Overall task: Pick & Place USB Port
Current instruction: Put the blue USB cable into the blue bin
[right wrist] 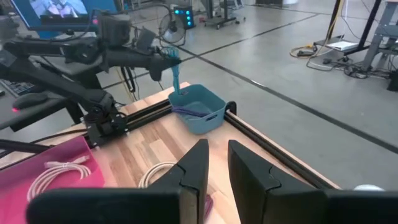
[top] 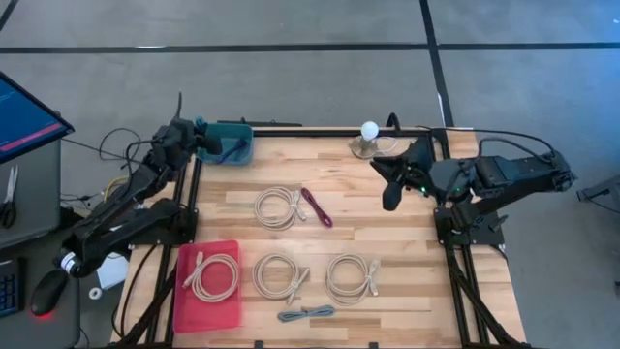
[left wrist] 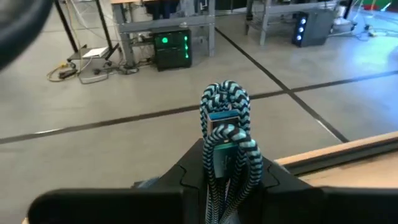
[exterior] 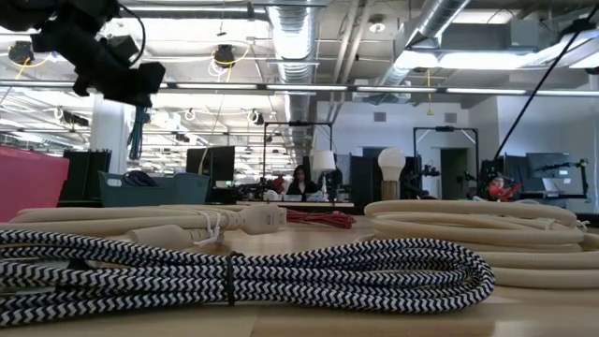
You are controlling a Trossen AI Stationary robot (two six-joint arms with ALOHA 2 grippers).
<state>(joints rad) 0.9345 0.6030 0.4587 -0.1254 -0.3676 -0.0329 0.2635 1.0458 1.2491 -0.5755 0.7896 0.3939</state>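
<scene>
My left gripper (top: 206,143) is shut on a teal-and-black braided cable (left wrist: 227,134) above the blue bin (top: 231,145) at the table's far left corner. In the right wrist view the cable (right wrist: 176,78) hangs from that gripper (right wrist: 163,56) down toward the bin (right wrist: 198,109), where another coiled cable lies. In the low view the cable (exterior: 138,131) hangs above the bin (exterior: 154,190). My right gripper (top: 392,189) hovers over the table's right part, empty, its fingers (right wrist: 217,168) slightly apart. My left gripper pinches a folded bundle of the braided cable (left wrist: 225,155) between its two fingers, several strands together. The looped end (left wrist: 225,96) sticks out past the fingertips. The fingers come roughly level from the table's left side. The rest hangs slack below, its lower end still above the bin.
Cream coiled cables lie mid-table (top: 279,206), near the front (top: 278,276) (top: 351,278) and on a red tray (top: 208,315). A maroon cable (top: 316,206), a grey braided cable (top: 305,313) and a bulb lamp (top: 368,139) are also on the table.
</scene>
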